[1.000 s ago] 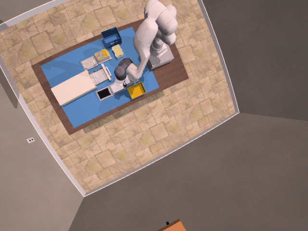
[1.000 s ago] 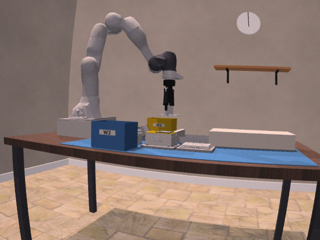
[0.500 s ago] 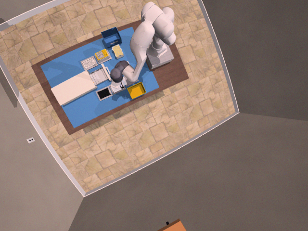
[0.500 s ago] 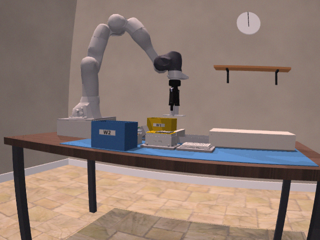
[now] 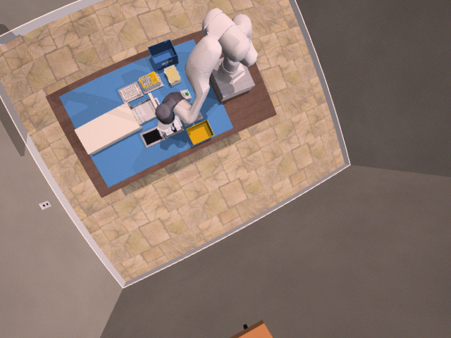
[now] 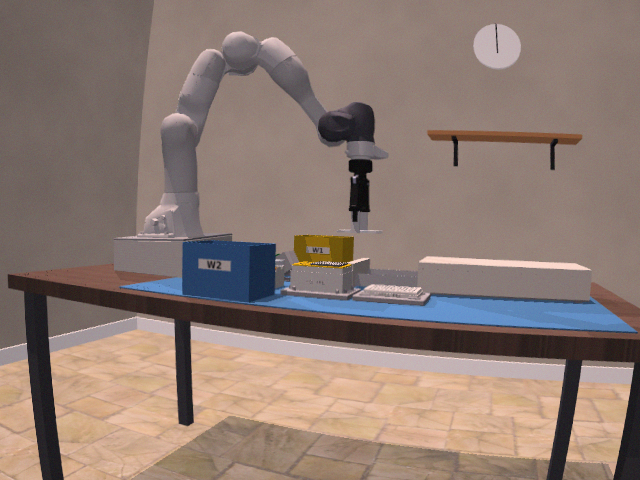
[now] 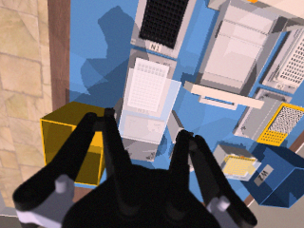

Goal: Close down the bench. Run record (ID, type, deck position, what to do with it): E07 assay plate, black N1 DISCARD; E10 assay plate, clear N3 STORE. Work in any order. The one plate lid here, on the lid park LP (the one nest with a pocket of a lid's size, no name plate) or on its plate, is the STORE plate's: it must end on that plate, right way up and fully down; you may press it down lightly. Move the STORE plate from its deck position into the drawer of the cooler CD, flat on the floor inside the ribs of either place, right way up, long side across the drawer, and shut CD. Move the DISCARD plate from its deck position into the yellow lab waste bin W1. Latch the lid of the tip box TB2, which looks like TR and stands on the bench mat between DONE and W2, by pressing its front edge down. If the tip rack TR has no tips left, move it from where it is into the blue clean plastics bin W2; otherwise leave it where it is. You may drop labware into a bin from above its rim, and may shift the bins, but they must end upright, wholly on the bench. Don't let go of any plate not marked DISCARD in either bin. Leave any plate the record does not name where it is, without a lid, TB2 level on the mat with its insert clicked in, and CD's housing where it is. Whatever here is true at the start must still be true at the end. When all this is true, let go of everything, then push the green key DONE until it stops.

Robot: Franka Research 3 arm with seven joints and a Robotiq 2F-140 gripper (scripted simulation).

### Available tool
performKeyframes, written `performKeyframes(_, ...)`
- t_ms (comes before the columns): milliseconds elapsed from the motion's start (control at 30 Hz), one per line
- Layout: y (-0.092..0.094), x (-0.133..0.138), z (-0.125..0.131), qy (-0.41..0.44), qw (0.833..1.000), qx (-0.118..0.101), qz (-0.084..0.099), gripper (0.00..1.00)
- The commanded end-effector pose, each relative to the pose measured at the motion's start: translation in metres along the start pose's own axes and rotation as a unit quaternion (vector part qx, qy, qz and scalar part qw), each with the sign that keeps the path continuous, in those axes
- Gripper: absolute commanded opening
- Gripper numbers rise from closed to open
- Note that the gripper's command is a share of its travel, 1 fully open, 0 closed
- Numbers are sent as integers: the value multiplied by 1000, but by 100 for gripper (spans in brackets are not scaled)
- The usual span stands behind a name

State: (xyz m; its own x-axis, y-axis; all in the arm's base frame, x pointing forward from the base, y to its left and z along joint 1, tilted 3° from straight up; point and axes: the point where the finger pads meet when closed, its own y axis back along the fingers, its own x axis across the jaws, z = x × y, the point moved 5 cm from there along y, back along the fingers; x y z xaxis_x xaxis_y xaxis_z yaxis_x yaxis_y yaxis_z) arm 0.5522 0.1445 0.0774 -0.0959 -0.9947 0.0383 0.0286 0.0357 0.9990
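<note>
My gripper [image 7: 146,110] is shut on the clear plate lid [image 7: 149,108] and holds it flat, well above the deck [image 6: 360,230]. In the wrist view the lid partly overlaps the clear assay plate [image 7: 148,85] in its nest below, and the grey lid park nest [image 7: 141,142] lies under its near part. The black assay plate [image 7: 163,21] [image 5: 151,136] sits in nest N1 beyond it. The yellow bin W1 stands to the left. The cooler's drawer [image 7: 236,49] is pulled open and empty.
The cooler housing [image 5: 107,127] lies long on the mat. The blue bin W2 [image 5: 163,54], tip box TB2 [image 5: 172,74], tip rack TR [image 5: 150,80] with a yellow insert and the green DONE key [image 5: 187,94] stand towards the arm's base; another white plate lies beside the drawer.
</note>
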Motion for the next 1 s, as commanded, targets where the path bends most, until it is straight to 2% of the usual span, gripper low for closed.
performKeyframes(0,-1,0,-7,5,1000,-5,1,0)
performKeyframes(267,-1,-2,-22,5,1000,-5,1,0)
performKeyframes(567,-1,-2,-21,5,1000,-5,1,0)
performKeyframes(967,-14,-2,-20,5,1000,-5,1,0)
